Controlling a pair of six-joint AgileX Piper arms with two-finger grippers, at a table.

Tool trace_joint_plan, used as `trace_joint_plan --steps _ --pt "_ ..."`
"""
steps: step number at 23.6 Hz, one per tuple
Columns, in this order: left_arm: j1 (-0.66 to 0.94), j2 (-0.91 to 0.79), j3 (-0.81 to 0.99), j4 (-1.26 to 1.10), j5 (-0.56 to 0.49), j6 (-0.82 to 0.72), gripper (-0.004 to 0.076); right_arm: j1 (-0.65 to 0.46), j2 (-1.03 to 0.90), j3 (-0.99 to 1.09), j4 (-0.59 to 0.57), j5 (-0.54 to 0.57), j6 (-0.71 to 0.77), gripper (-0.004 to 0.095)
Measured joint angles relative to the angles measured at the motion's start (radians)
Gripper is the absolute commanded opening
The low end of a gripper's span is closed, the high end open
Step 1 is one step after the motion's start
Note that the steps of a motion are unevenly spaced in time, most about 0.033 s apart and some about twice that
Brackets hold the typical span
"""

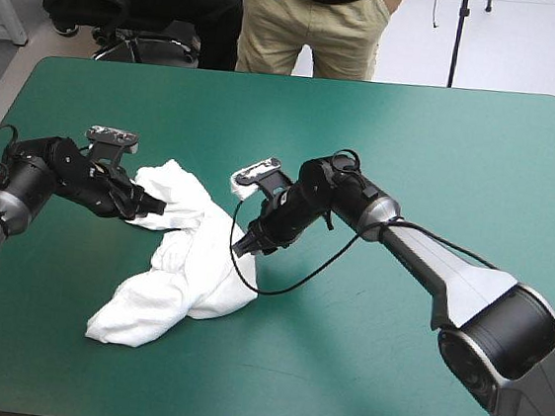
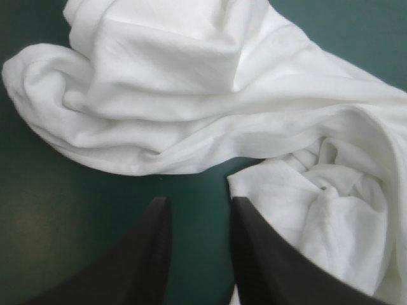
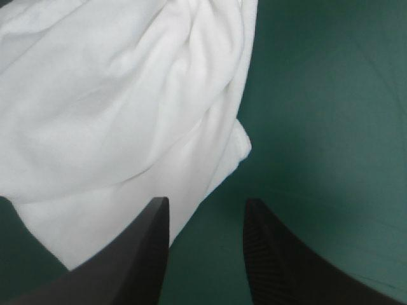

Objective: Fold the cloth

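The white T-shirt (image 1: pixel 187 263) lies as a crumpled heap on the teal-green cover, left of the table's middle. My left gripper (image 1: pixel 154 207) is low at the heap's left edge. In its own view its black fingers (image 2: pixel 143 254) stand a little apart over bare cover, folds of the T-shirt (image 2: pixel 191 108) just ahead and beside one finger. My right gripper (image 1: pixel 246 244) hovers at the heap's right edge. Its fingers (image 3: pixel 273 254) are open, the T-shirt (image 3: pixel 108 127) ahead of one finger, bare cover ahead of the other. Neither holds cloth.
The table (image 1: pixel 443 146) shows bare teal-green cover to the right and at the back. The right arm reaches across the middle toward the heap. A narrow strip of cover lies between the heap and the front edge.
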Motion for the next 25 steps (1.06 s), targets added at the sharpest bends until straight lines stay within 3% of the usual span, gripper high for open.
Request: trace_joint_plan --steps 20,25 --pt "0.000 0.000 0.000 0.000 0.000 0.000 0.0230 -0.001 0.000 0.000 0.002 -0.094 0.055 0.0347" --pt "0.000 0.000 0.000 0.000 0.000 0.006 0.0221 -0.089 -0.024 0.000 -0.005 -0.036 0.070 0.0347"
